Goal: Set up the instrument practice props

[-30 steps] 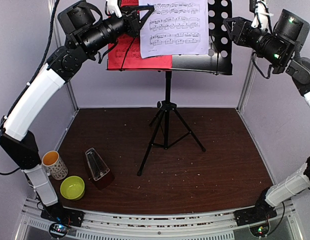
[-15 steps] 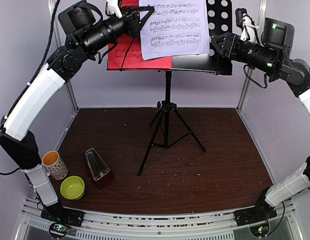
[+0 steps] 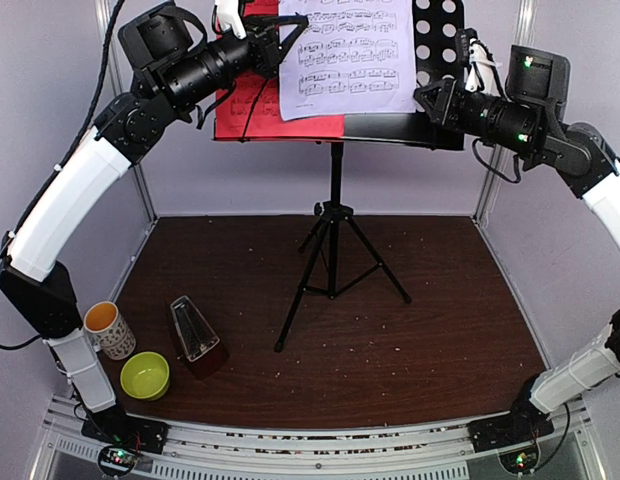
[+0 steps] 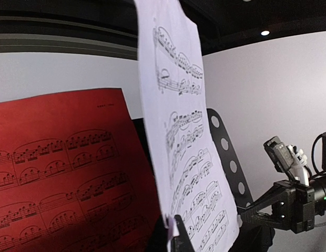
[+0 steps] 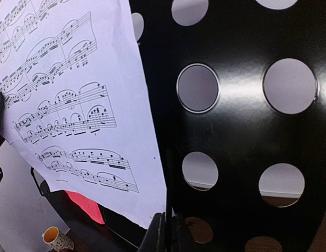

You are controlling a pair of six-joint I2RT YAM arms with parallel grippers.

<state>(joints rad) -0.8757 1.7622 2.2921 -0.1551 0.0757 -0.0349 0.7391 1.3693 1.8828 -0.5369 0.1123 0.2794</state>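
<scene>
The black music stand stands at mid back, its perforated desk up high. The red music sheet rests on the desk's left side. My left gripper is shut on the left edge of the white music sheet and holds it in front of the desk; the left wrist view shows the pinch. My right gripper is shut, its tips at the white sheet's lower right corner against the desk. The dark-red metronome stands on the floor, front left.
A patterned mug and a lime-green bowl sit at the front left, beside the metronome. The tripod legs spread across the middle of the brown floor. Walls close in left, right and back.
My right arm has swung left and down from beside the stand to the desk's right part by the white sheet. The left arm and the white sheet have barely moved.
</scene>
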